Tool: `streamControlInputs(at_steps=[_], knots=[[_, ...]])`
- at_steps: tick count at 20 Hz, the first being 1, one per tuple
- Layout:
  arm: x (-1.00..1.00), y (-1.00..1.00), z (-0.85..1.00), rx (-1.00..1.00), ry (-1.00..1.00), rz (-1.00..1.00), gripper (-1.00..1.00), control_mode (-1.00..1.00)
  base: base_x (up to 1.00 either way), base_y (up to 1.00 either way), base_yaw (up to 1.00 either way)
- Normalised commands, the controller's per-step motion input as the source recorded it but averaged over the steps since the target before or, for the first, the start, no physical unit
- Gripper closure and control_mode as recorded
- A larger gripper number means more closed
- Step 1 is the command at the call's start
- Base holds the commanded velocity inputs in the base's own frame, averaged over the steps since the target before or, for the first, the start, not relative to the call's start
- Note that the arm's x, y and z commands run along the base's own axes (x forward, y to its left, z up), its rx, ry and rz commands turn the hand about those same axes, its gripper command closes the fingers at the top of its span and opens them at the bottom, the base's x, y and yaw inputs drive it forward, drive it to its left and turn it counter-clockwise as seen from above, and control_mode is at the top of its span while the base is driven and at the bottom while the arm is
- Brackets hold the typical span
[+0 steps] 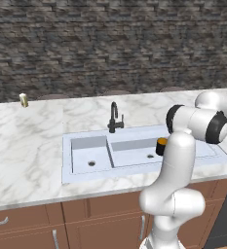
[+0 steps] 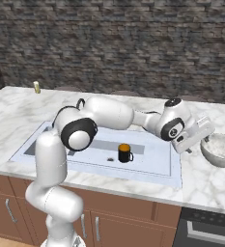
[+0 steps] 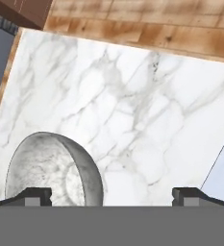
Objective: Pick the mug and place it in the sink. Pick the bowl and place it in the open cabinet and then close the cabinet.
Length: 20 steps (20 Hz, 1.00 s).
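the mug (image 2: pixel 125 154) is black with an orange-yellow inside. the sink (image 1: pixel 85 168) is pale blue-white, its faucet (image 1: pixel 114 118) black. the bowl (image 3: pixel 53 168) is mottled grey-white, stone-like. the counter (image 3: pixel 132 105) is white marble with grey veins, the wall (image 2: pixel 133 43) dark grey brick, the base cabinets (image 1: pixel 37 226) reddish-brown.

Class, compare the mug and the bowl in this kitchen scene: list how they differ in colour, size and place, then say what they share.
Colour: the mug is black with an orange inside; the bowl is mottled grey-white. Size: the mug is narrow, the bowl much wider. Place: the mug stands in the sink; the bowl sits on the marble counter to the sink's right, beside the open tool. Both stand upright and unheld.
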Motion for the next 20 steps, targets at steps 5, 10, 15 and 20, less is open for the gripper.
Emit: streamControlInputs(at_steps=[5,10,15,20], knots=[[0.02,0.0,-0.26,0.0,0.0,0.0,-1.0,-1.0,0.0,0.0,0.0],[0.12,-0.02,-0.06,0.0,0.0,0.0,-1.0,-1.0,0.0,0.0,0.0],[0.16,-0.03,-0.1,0.0,0.01,0.0,-1.0,-1.0,0.0,0.0,0.0],[0.3,-0.1,-0.2,0.02,0.08,0.0,-1.0,-1.0,0.0,0.0,0.0]])
